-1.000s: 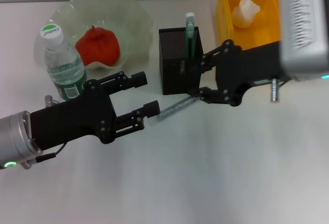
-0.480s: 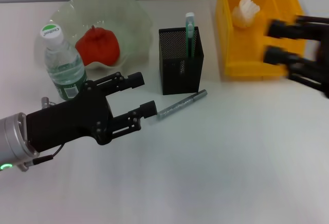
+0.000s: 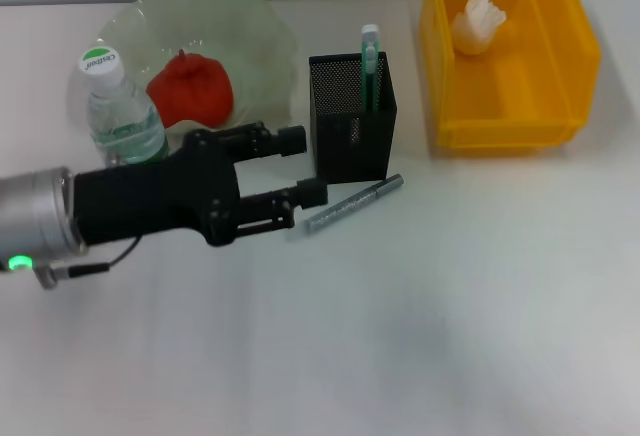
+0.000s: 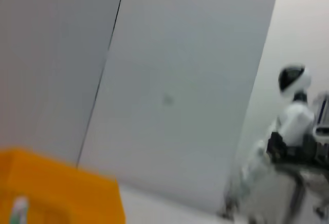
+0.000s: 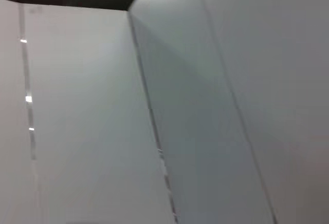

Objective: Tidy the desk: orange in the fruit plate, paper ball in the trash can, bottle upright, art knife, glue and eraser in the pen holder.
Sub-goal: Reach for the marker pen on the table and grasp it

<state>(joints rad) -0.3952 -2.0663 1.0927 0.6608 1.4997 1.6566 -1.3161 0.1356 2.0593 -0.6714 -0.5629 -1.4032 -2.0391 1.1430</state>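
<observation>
The right arm has withdrawn out of the head view entirely, and the black left gripper (image 3: 305,167) has advanced rightward, but its spread, empty fingers are still well above the grey, slim art knife (image 3: 354,203) lying on the white desk (image 3: 450,306) just near of the black mesh pen holder (image 3: 352,116). That suggests the left arm is taking over the knife pick.

Counted: 1 orange-red fruit (image 3: 190,89) already in the pale green glass plate (image 3: 250,31); 1 clear water bottle (image 3: 122,121) upright; 1 white paper ball (image 3: 477,19) inside the yellow bin (image 3: 545,96); 1 green-white stick (image 3: 369,66) standing in the holder. I see no eraser.
</observation>
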